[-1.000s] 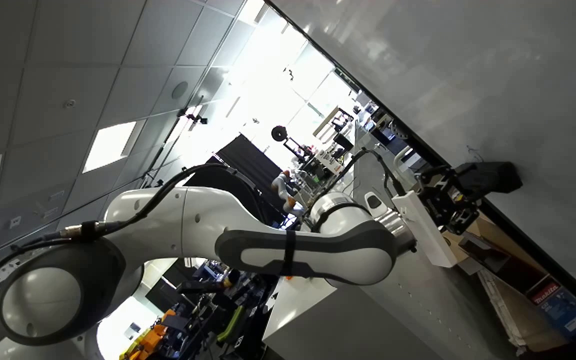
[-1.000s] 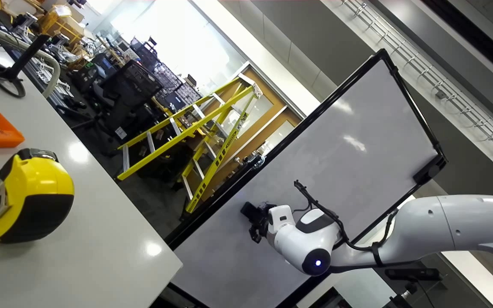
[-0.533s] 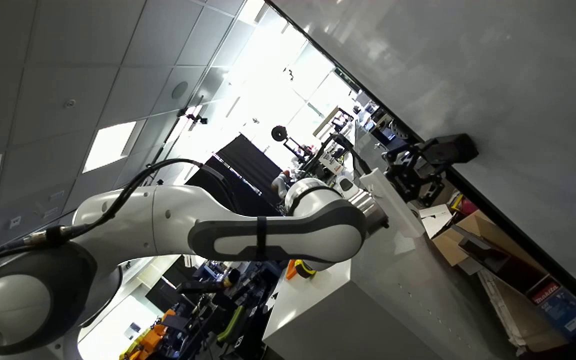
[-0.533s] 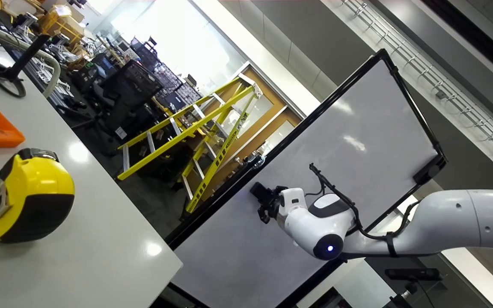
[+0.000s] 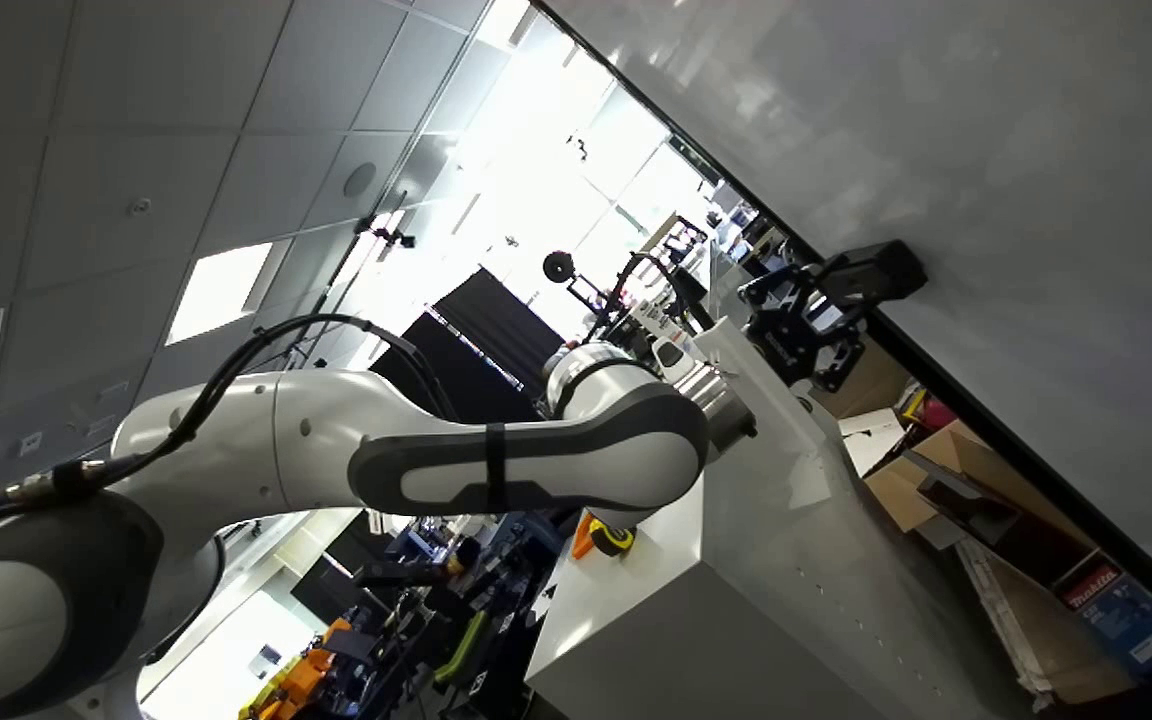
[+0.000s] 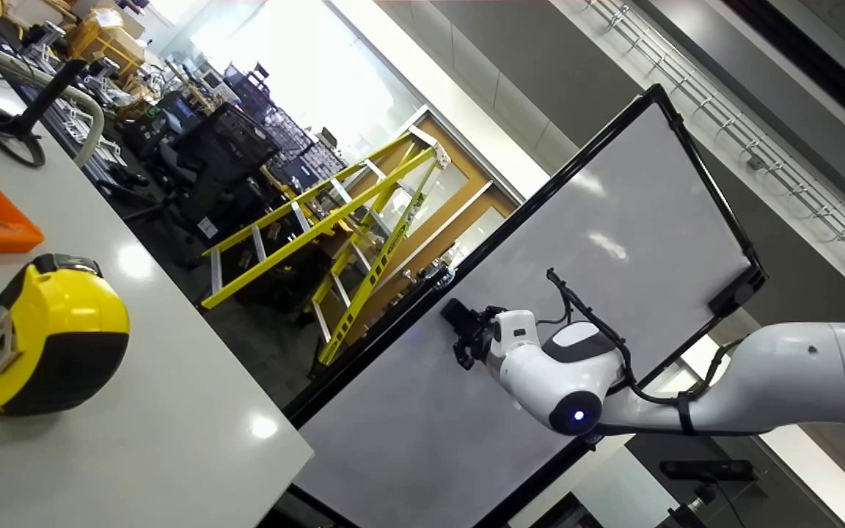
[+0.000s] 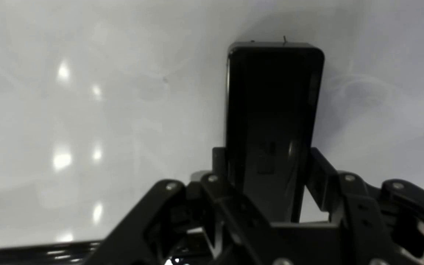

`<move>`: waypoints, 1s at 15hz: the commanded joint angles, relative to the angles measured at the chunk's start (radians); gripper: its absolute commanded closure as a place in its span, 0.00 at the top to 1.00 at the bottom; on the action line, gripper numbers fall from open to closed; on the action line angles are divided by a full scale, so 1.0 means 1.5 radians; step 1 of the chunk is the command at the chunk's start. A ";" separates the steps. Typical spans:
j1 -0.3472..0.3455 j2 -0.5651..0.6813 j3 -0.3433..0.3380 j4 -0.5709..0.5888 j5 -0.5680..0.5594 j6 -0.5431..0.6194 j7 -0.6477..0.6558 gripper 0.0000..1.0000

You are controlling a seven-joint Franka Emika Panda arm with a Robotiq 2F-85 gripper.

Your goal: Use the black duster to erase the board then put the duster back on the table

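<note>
One black duster [image 7: 274,106] juts out, clamped in the pincer [image 7: 269,167].

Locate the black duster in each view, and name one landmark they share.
In an exterior view: black duster right of centre, above mid-height.
In an exterior view: black duster slightly right of and below centre.
In the wrist view: black duster right of centre, held in the gripper.
Shared landmark: the whiteboard, visible in all three.

One duster [image 7: 274,110], one board [image 6: 510,279], one tape measure [image 6: 56,334]
</note>
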 commanded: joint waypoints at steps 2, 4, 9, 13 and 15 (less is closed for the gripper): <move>0.000 0.014 -0.017 0.008 0.002 -0.014 -0.020 0.29; 0.005 0.009 -0.010 -0.003 0.001 0.007 -0.014 0.29; 0.015 -0.026 0.021 -0.046 0.002 0.103 0.023 0.29; 0.006 -0.066 0.058 -0.078 0.000 0.148 0.058 0.29; 0.003 -0.087 0.053 -0.086 0.000 0.181 0.072 0.29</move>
